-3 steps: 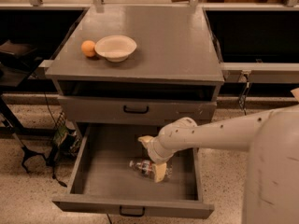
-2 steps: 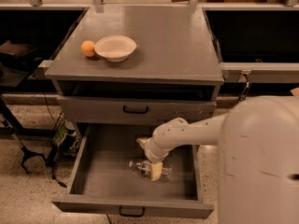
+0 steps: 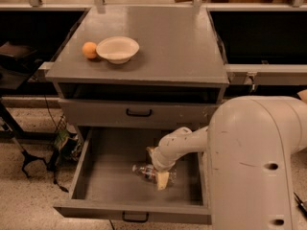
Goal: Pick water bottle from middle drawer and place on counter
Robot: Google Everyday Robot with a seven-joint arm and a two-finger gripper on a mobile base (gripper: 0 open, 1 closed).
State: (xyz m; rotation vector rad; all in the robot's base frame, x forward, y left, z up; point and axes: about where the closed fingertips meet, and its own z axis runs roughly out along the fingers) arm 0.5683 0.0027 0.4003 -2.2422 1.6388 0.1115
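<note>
The middle drawer [image 3: 96, 183] is pulled open at the bottom of the grey cabinet. The water bottle [image 3: 144, 170] lies on its side on the drawer floor, right of centre, its cap end pointing left. My gripper [image 3: 157, 171] reaches down into the drawer from the right, with its pale fingers [image 3: 162, 180] at the bottle's right part; one finger shows in front of the bottle and one behind. The counter [image 3: 172, 47] is the flat grey top of the cabinet.
A white bowl [image 3: 117, 49] and an orange [image 3: 89, 50] sit on the counter's left part. The upper drawer front [image 3: 139, 112] is shut. My large white arm [image 3: 254, 162] fills the lower right. A black stand and cables [image 3: 33, 157] are on the floor at left.
The arm's bulk has swung closer and fills more of the right side. The gripper has stayed at the bottle inside the drawer; the bottle has not visibly moved.
</note>
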